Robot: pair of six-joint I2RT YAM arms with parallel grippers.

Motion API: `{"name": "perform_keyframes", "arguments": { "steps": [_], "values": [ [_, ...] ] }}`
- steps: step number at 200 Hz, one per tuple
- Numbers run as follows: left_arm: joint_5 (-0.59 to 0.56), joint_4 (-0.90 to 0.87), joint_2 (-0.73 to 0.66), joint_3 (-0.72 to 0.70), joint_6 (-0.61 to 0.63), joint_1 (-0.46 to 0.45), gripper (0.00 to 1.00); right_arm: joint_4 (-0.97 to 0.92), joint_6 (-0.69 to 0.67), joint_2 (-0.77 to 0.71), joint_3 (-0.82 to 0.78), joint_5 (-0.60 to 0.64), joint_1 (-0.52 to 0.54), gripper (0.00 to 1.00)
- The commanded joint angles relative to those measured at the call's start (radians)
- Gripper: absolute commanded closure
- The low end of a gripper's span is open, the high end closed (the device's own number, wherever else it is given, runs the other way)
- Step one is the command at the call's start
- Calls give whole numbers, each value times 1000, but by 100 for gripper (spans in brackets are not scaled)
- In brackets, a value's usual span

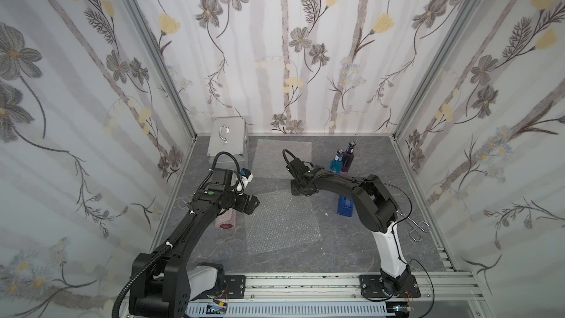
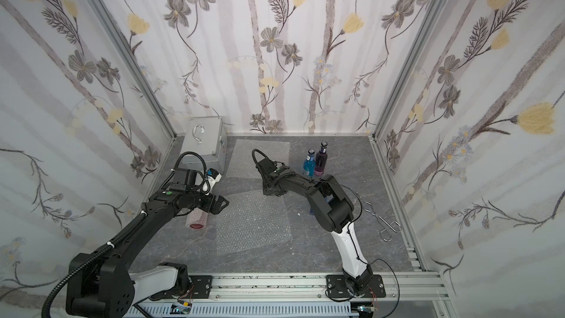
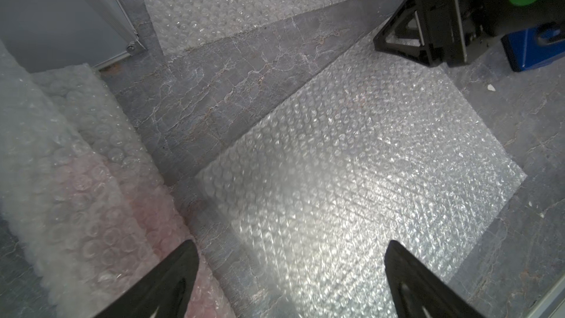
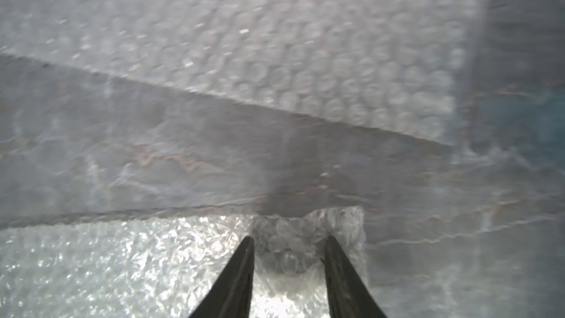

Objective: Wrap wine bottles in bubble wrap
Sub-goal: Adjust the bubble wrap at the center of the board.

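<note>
Hovering just beside the red bottle, the left gripper is being held with its jaws spread wide and nothing between them. That bottle is being shown on its side at the left of the table, rolled in bubble wrap. The right gripper is being held low at the far corner of the near bubble wrap sheet, jaws partway apart, the crumpled corner being straddled rather than clamped. The far bubble wrap sheet is being left flat beside the silver metal case. The blue bottle and purple bottle are being kept upright, side by side, back right. The blue tape dispenser is being partly hidden by the right arm.
</note>
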Motion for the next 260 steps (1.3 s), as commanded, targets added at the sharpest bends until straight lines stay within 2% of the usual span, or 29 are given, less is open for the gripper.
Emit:
{"name": "perform_keyframes", "arguments": {
  "steps": [1, 31, 43, 67, 99, 142, 194, 223, 260],
  "values": [
    [21, 29, 9, -8, 6, -12, 5, -77, 94, -8, -51, 27, -24, 60],
    [-9, 33, 50, 3, 28, -116, 12, -74, 118, -59, -83, 52, -42, 60],
    [-16, 43, 109, 22, 0, -150, 15, -75, 113, -70, -80, 50, -42, 60],
    [-3, 59, 211, 69, -116, -166, 20, -74, 96, -83, -58, 42, -41, 59],
    [0, 58, 326, 94, -183, -197, 22, -99, 73, -136, -17, 43, -32, 57],
    [-42, 18, 451, 161, -195, -247, 27, -128, 70, -301, -64, 73, -17, 53],
    [-129, -37, 593, 262, -268, -253, 30, -111, 81, -539, -219, 151, -18, 38],
    [-188, -86, 678, 342, -301, -253, 31, -72, 74, -644, -296, 202, -30, 36],
    [-230, -149, 739, 419, -349, -250, 32, -54, 38, -691, -332, 235, -69, 37]
  ]
}}
